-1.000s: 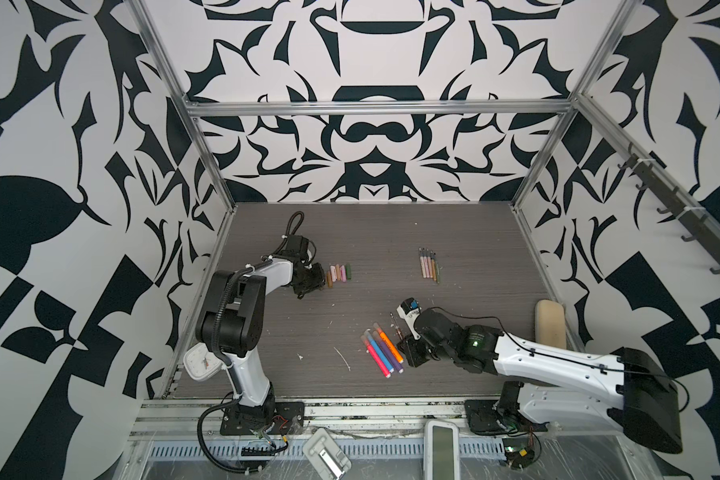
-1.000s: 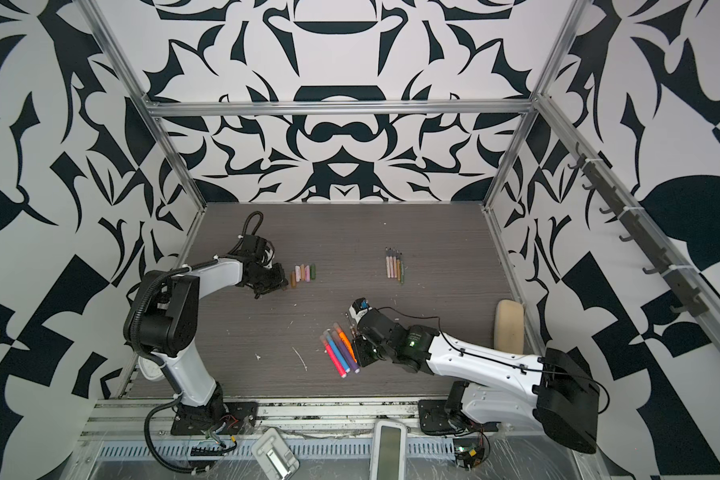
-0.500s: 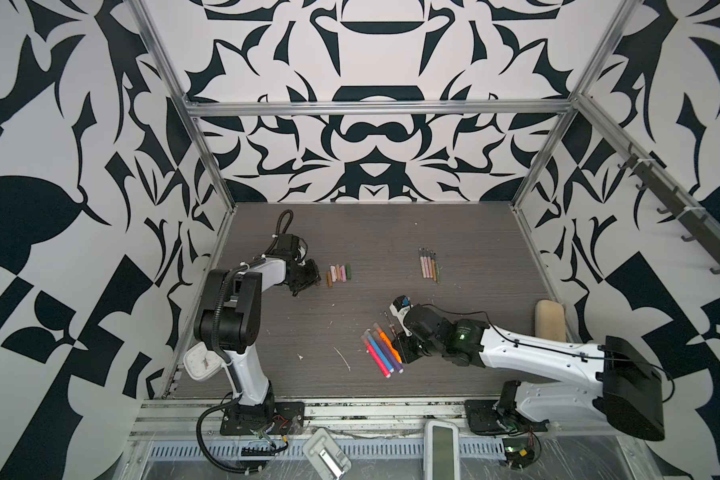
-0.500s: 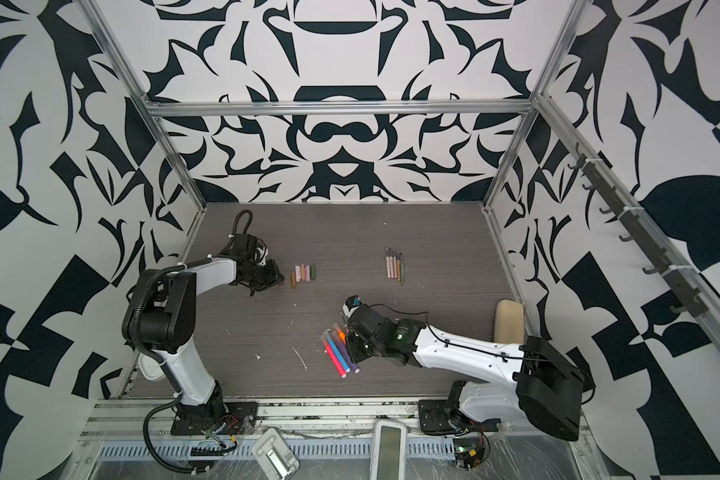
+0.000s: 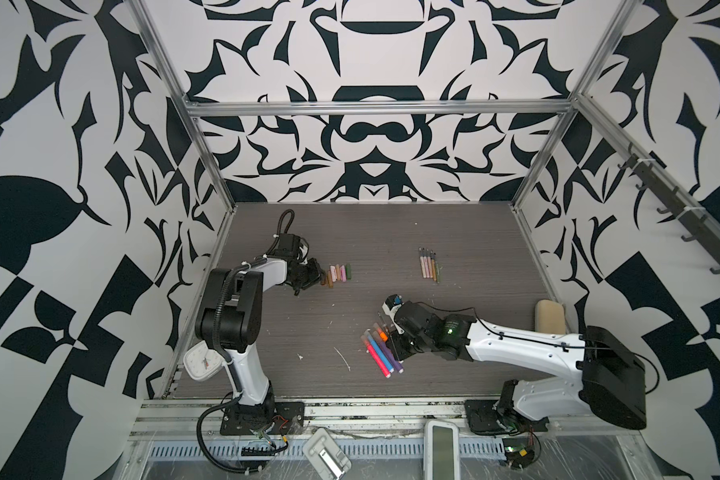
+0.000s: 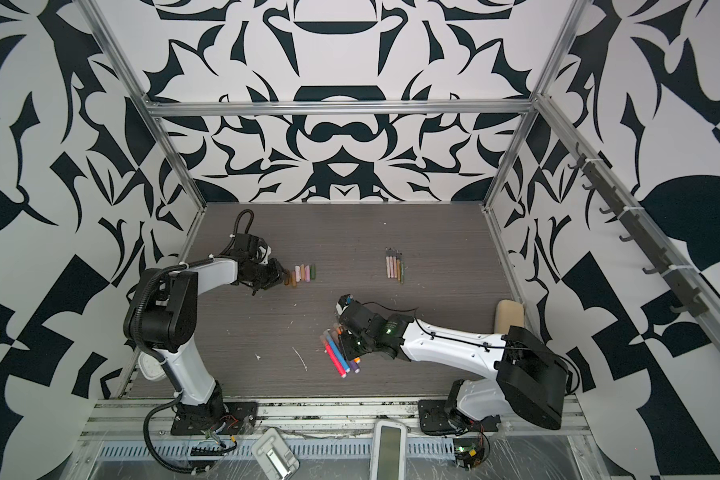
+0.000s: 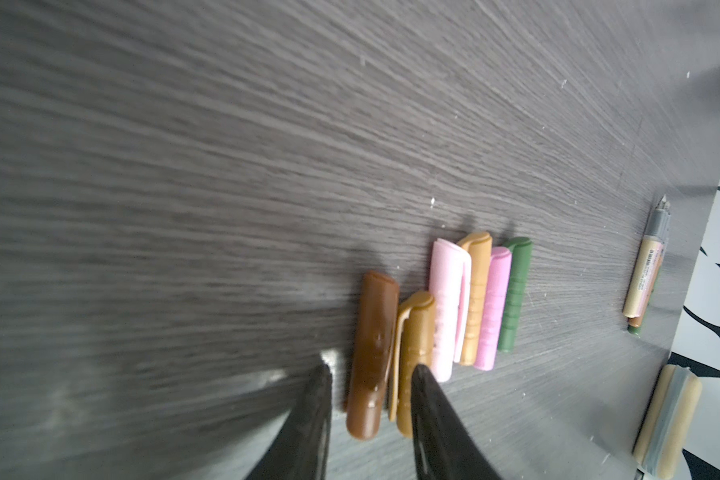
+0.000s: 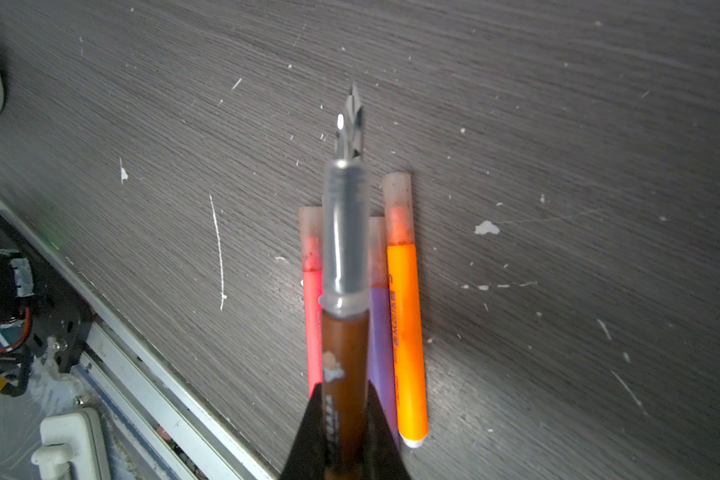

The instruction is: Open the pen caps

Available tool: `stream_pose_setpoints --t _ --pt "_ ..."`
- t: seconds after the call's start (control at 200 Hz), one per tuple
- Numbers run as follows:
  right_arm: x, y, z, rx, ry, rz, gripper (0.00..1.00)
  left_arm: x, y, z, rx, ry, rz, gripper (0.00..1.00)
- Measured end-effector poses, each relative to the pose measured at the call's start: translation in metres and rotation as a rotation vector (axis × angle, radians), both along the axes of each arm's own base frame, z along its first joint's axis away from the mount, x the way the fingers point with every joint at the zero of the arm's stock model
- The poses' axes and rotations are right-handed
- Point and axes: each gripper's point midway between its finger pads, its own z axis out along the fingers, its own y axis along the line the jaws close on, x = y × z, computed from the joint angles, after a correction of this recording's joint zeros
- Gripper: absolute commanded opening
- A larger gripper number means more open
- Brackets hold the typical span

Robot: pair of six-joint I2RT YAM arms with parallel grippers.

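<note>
Several pen caps [image 5: 337,274] [image 6: 304,274] lie side by side on the dark table. In the left wrist view they run from a brown cap [image 7: 373,353] and an olive-tan cap [image 7: 414,345] through pink and tan ones to a green cap [image 7: 514,291]. My left gripper [image 7: 368,372] [image 5: 314,274] is open low over the row's end, its fingers straddling the brown and olive-tan caps. My right gripper [image 8: 344,390] [image 5: 391,334] is shut on an uncapped brown pen [image 8: 346,340] with its nib bare, held above thick capped pens [image 5: 381,351] [image 6: 337,353], among them an orange pen [image 8: 404,332].
Several thin uncapped pens [image 5: 429,268] [image 6: 394,268] lie at the back right. A tan block [image 5: 549,316] [image 6: 510,313] rests by the right wall. A white timer [image 5: 200,361] sits at the front left corner. White scraps [image 5: 344,357] dot the table.
My left gripper's jaws have opened, and the brown cap now lies on the table at the row's end. My right gripper shifted slightly left with the brown pen.
</note>
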Motion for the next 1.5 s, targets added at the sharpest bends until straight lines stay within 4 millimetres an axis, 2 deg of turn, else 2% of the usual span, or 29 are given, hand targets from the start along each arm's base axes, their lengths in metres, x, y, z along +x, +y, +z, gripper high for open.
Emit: stream_pose_setpoints --t 0.285,0.41,0.505,0.62,0.685,0.745,0.97,1.15,1.35,1.505 --pt "0.001 -0.001 0.0 -0.001 -0.002 -0.001 0.0 0.001 -0.003 0.001 -0.016 -0.007 -0.007 0.36" --pt "0.007 -0.013 0.006 -0.026 -0.021 -0.004 0.0 0.002 -0.003 0.001 -0.022 -0.016 -0.006 0.35" --pt "0.03 -0.036 0.023 -0.007 -0.048 -0.062 0.0 0.0 -0.003 -0.001 -0.031 -0.028 -0.003 0.35" --pt "0.074 -0.082 0.044 0.037 -0.086 -0.209 0.0 -0.005 -0.001 0.0 -0.035 -0.045 0.005 0.35" --pt "0.093 -0.109 0.048 0.033 -0.098 -0.28 0.0 -0.009 0.001 0.0 -0.038 -0.051 0.011 0.35" --pt "0.103 -0.123 0.049 0.04 -0.087 -0.312 0.0 -0.011 0.003 0.0 -0.049 -0.058 0.022 0.36" --pt "0.137 -0.172 0.026 0.096 0.022 -0.441 0.0 -0.007 0.018 0.001 -0.09 -0.07 0.084 0.35" --pt "0.159 -0.206 0.008 0.103 0.036 -0.505 0.0 -0.006 0.018 0.001 -0.103 -0.067 0.091 0.35" --pt "0.184 -0.207 -0.004 0.132 -0.009 -0.487 0.0 -0.004 0.016 0.0 -0.118 -0.059 0.086 0.35" --pt "0.2 -0.209 -0.027 0.143 0.014 -0.487 0.0 -0.004 0.013 0.0 -0.132 -0.055 0.079 0.35"
